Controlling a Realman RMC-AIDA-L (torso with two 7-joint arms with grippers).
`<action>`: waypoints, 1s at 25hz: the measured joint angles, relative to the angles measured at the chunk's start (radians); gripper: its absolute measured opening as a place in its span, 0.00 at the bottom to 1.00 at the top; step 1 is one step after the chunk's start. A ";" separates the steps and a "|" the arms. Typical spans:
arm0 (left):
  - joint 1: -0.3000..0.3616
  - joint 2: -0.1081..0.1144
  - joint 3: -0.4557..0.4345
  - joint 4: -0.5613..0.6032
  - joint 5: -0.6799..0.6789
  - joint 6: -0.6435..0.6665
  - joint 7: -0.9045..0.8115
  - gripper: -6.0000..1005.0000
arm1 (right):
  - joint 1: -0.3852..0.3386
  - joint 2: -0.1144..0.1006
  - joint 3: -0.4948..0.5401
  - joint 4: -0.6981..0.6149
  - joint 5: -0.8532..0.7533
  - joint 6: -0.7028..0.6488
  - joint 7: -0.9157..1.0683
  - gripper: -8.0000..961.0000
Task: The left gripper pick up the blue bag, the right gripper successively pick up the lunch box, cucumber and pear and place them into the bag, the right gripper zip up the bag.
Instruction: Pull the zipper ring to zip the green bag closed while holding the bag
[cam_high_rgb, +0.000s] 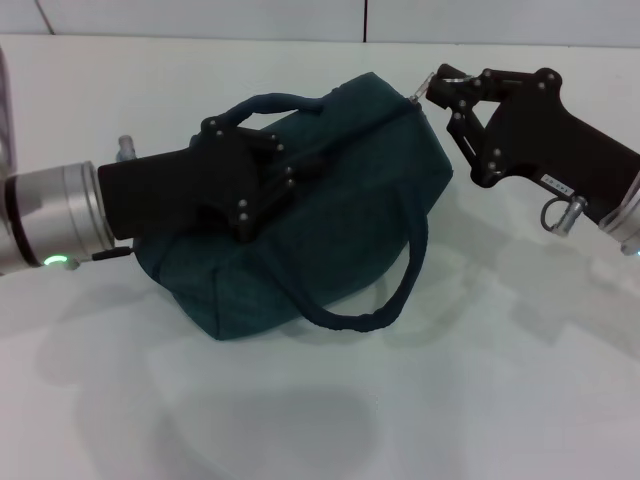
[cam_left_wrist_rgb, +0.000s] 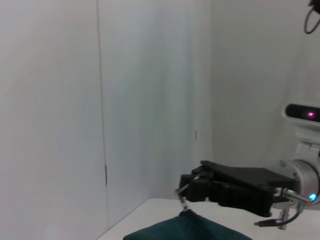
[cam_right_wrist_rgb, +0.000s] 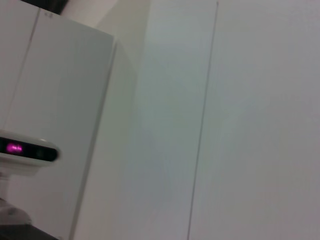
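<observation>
The table is filling the lower part of the head view, bare white and nearest the camera. Above it, at the centre of the frame, the bag is sitting upright, looking full and rounded, with one handle trailing toward the lower centre and the other arching over its upper left. The left gripper is reaching in from the left edge, its fingers closed on the bag's top by that upper handle, steadying it. The right gripper is coming in from the upper right, its fingertips pinched together at the bag's upper right corner, where the zipper pull is sitting; the left wrist view is showing that gripper at the lower centre, fingertips down at the fabric's edge with a thin metal piece between them. The lunch box, cucumber and pear are not showing anywhere, presumably inside. This seems to be the zipping step, near its end. To do it well, the right gripper should be pulling straight along the zipper line while the left is holding the fabric taut, so the slider is not jamming.
</observation>
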 joint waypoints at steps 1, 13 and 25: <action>0.004 -0.001 -0.002 0.000 0.000 0.005 0.008 0.07 | 0.000 0.000 -0.002 0.001 0.005 0.007 0.000 0.06; 0.033 -0.008 -0.097 -0.005 0.003 0.012 0.013 0.08 | 0.001 0.000 0.006 0.041 0.019 0.065 0.066 0.06; 0.029 -0.010 -0.144 -0.017 0.001 0.006 0.016 0.09 | 0.005 -0.002 0.001 0.054 0.011 0.170 0.116 0.06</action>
